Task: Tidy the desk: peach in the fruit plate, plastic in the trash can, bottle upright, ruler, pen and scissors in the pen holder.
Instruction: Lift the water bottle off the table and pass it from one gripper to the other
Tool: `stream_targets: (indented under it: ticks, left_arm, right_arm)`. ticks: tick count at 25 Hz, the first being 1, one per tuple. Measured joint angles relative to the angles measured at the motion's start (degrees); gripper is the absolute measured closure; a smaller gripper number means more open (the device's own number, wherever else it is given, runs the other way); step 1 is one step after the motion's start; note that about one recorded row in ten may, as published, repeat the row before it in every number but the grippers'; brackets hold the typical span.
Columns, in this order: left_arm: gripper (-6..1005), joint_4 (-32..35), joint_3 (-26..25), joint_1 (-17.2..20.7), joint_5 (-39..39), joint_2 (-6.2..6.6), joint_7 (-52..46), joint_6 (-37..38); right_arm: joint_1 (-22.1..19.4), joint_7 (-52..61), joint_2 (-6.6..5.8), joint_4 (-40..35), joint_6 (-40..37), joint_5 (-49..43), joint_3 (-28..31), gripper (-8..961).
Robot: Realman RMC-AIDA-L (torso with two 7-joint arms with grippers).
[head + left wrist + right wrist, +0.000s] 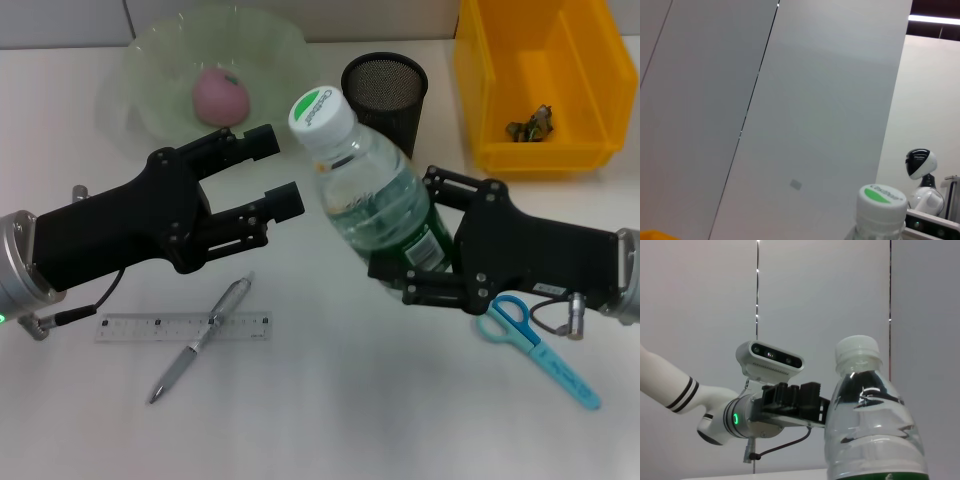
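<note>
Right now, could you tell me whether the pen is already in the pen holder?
No, the pen lies on the table across the ruler, well away from the pen holder.

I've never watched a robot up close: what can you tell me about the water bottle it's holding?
The water bottle is clear plastic with a white cap topped in green and a green label low on its body. It holds water, its cap on. The right gripper clamps its lower part, holding it off the desk, tilted. The open left gripper stands close beside its cap.

Bottle [375, 195] base behind right hand [420, 270]
</note>
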Motion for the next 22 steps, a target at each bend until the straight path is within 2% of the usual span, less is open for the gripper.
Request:
stream_targets:
  ticks: [9, 16, 22]
  left_arm:
    - [342, -0.3, 0.6, -0.8, 0.0, -0.15, -0.1, 2.1]
    - [346, -3.6, 0.2, -2.4, 0.0, -0.11, -0.1, 2.4]
    - [349, -3.8, 0.2, -2.7, -0.1, -0.13, 0.4, 2.2]
  right_arm:
    - [3.0, -4.1, 0.13, 6.3, 0.1, -0.1, -0.2, 191]
    - [4.4, -5.7, 0.33, 8.6, 0.1, 0.0, -0.9, 192]
    - [5.7, -6.0, 0.36, 10.3, 0.3, 0.0, -1.0, 192]
